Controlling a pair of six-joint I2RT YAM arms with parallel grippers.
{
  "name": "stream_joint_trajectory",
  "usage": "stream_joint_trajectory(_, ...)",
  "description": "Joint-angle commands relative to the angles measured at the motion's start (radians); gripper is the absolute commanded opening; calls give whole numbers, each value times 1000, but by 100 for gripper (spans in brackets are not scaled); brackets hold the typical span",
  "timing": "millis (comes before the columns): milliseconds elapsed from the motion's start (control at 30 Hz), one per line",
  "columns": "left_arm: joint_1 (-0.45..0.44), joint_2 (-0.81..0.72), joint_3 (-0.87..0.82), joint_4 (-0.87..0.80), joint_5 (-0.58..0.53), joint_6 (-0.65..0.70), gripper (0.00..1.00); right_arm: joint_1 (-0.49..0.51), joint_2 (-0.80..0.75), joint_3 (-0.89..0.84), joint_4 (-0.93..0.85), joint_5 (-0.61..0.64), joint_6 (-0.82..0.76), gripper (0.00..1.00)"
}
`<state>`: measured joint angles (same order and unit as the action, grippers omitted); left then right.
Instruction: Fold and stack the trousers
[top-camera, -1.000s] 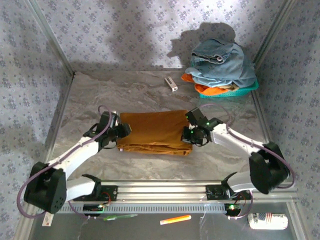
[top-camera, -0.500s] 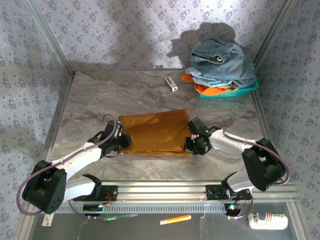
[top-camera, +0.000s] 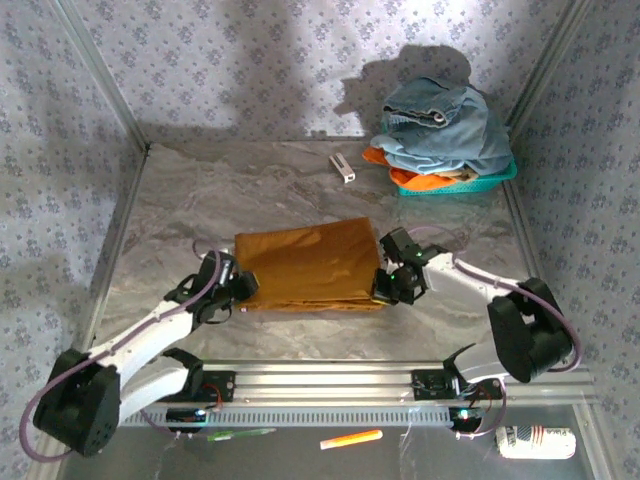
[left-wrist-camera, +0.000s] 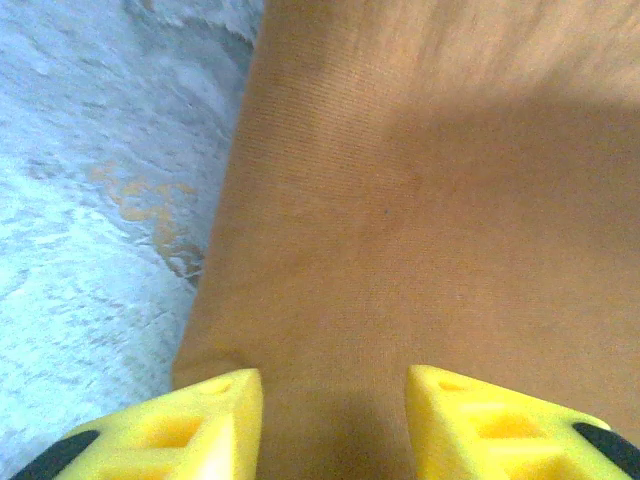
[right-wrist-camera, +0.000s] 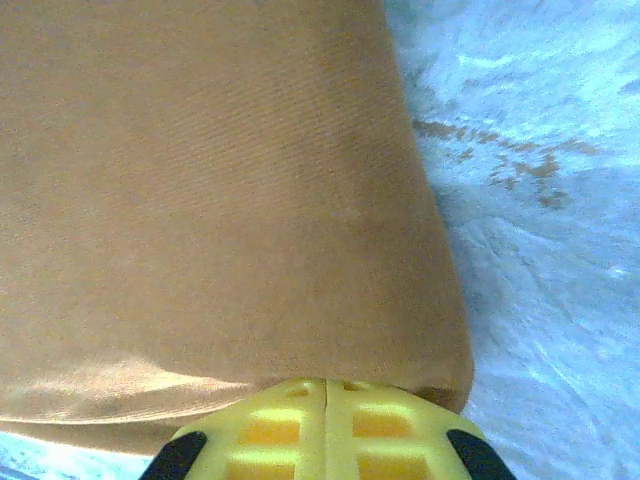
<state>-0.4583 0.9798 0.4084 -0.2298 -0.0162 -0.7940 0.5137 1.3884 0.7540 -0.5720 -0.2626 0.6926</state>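
Observation:
The mustard trousers (top-camera: 305, 265) lie folded into a flat rectangle in the middle of the table. My left gripper (top-camera: 238, 292) is at their near left corner. In the left wrist view it (left-wrist-camera: 335, 425) is open, and its yellow fingers (left-wrist-camera: 215, 420) stand apart over the cloth (left-wrist-camera: 400, 200). My right gripper (top-camera: 388, 285) is at the near right corner. Its fingers (right-wrist-camera: 290, 430) are shut flush together in the right wrist view, tips against the folded edge of the trousers (right-wrist-camera: 220, 200), with no cloth seen between them.
A teal basket (top-camera: 480, 182) at the back right holds a light blue denim garment (top-camera: 440, 125) over orange cloth (top-camera: 410, 178). A small white object (top-camera: 342, 168) lies on the table behind the trousers. Metal frame rails border the table on all sides.
Both grippers have slid toward the near edge along the trousers' left and right sides. The trousers have stayed roughly in place.

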Motion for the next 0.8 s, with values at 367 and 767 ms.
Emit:
stream_joint_trajectory(367,53,365,376,25,2,85,57,-71,366,521,42,107,-55,3)
stream_joint_trajectory(767,210,521,333,194,179,34,54,-121,549,588,23,50,-124,5)
